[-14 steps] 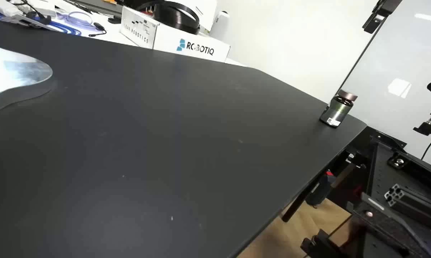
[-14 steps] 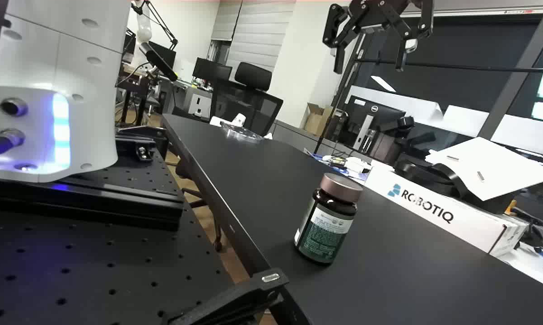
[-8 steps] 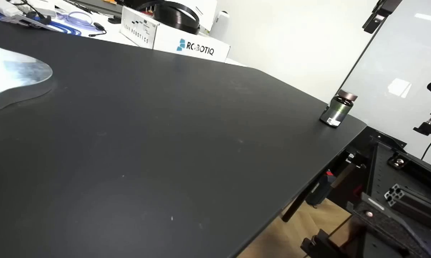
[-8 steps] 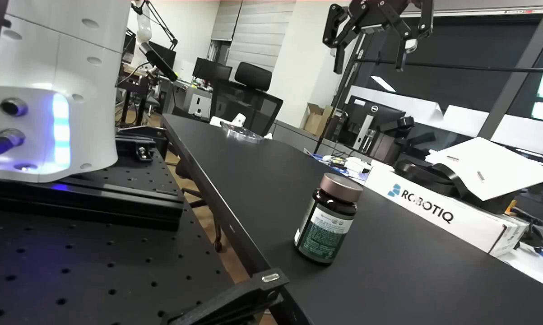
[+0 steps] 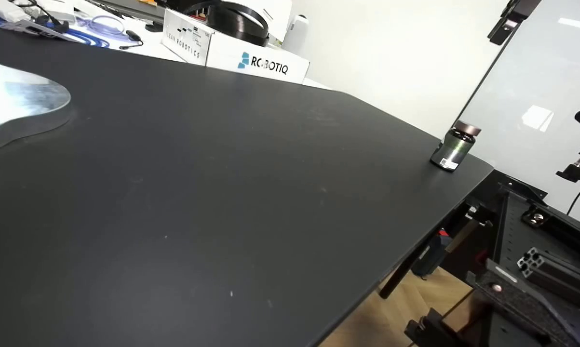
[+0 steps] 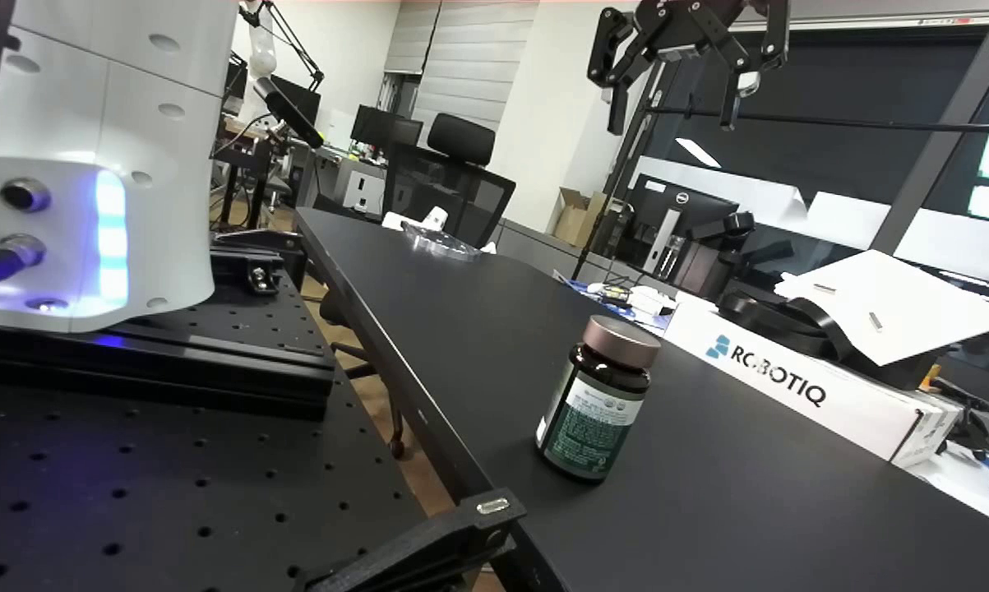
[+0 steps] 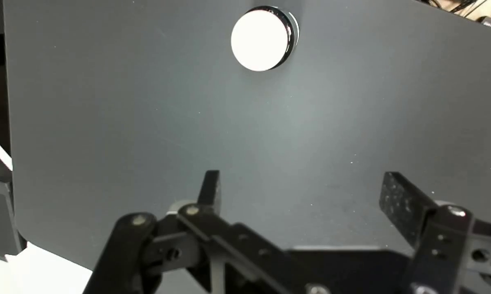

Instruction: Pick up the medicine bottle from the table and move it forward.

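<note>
Smooth matt table (image 5: 222, 183) — glossy medicine bottle (image 6: 598, 401).

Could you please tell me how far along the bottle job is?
Nothing looks done: the medicine bottle stands upright on the table. Nothing is in hand: the open gripper hangs higher, clear of both. Grasp, lift and forward move all remain, the bottle being ungripped.

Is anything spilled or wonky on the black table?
Nothing looks spilled or broken. The medicine bottle stands on the black table with its cap on. It seems to lean in both exterior views, but the scene slants there, so those pictures are probably tilted.
</note>
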Controlling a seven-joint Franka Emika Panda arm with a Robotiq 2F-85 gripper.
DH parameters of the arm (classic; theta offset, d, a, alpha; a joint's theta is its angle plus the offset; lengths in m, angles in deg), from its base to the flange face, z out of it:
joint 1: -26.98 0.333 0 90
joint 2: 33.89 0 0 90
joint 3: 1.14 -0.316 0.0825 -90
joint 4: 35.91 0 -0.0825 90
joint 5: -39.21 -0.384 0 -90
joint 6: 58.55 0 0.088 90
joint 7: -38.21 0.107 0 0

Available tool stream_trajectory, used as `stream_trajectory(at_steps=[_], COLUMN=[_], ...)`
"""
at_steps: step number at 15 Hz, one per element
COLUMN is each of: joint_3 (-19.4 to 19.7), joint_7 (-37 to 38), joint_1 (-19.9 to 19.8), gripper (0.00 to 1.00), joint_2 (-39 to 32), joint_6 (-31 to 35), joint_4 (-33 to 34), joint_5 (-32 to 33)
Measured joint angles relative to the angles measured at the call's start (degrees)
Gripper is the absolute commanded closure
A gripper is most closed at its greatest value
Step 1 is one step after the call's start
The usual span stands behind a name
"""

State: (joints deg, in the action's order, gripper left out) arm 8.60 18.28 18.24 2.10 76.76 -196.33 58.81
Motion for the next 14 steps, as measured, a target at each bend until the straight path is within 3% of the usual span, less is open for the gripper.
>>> stream_trajectory(at_steps=[4,10,14], joint_3=[1.26,8.49,10.52], joint_7=[-2.61,-12.94,-16.18], joint_1=[0.01,0.09,-0.63], gripper=[0.00,0.00,0.00], joint_2=[-0.65,-5.21,-9.51], joint_6=[1.48,4.55,5.28], joint_4=[0.04,0.02,0.01], joint_5=[-0.03,-1.89,-1.91])
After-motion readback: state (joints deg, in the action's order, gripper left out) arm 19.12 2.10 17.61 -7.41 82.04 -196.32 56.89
